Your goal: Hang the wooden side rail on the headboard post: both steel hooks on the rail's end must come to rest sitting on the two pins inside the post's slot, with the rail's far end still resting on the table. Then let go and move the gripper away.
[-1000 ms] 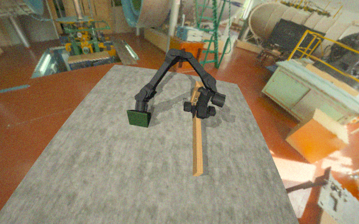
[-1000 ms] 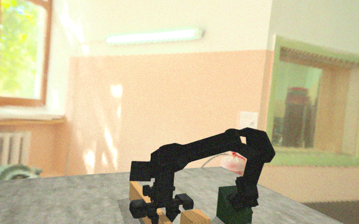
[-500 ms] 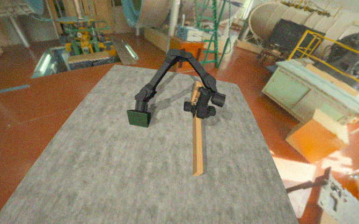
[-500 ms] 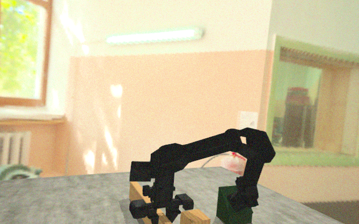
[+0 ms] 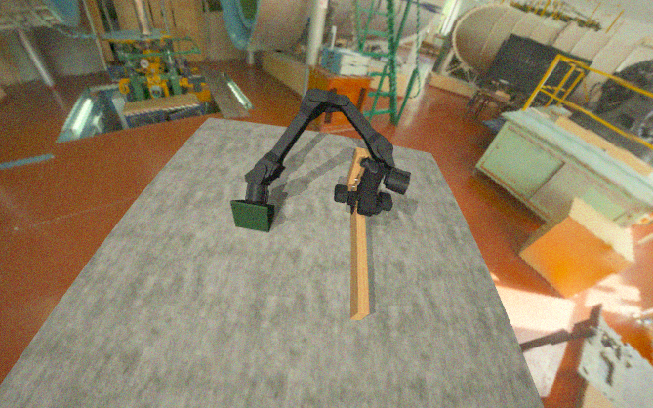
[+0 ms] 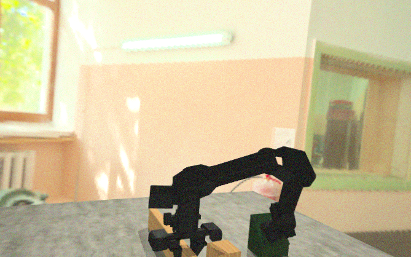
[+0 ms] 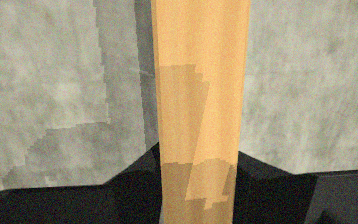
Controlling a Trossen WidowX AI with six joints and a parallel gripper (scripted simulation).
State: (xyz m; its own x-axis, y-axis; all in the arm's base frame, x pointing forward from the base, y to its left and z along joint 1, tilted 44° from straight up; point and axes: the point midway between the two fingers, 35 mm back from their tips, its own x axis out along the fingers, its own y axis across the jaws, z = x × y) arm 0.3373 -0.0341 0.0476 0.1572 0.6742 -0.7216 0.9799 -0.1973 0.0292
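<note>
The wooden side rail (image 5: 361,268) (image 6: 156,219) (image 7: 200,45) runs straight out from the gripper toward the top camera. Its far end is low, with its shadow close beside it; whether it touches the table cannot be told. My gripper (image 5: 355,206) (image 6: 186,248) (image 7: 186,145) is shut on the rail near its post end, one finger on each side. The headboard post (image 5: 357,160) (image 6: 223,247) stands right behind the gripper, partly hidden by it. No bright steel parts (image 5: 354,182) show beside the gripper. Whether the hooks sit on the pins is hidden.
The arm's dark green base block (image 5: 251,215) (image 6: 268,237) stands on the grey table (image 5: 217,304) (image 6: 82,223), to the left in the top view. The black arm arches over from it to the rail. The post is close to the wrist.
</note>
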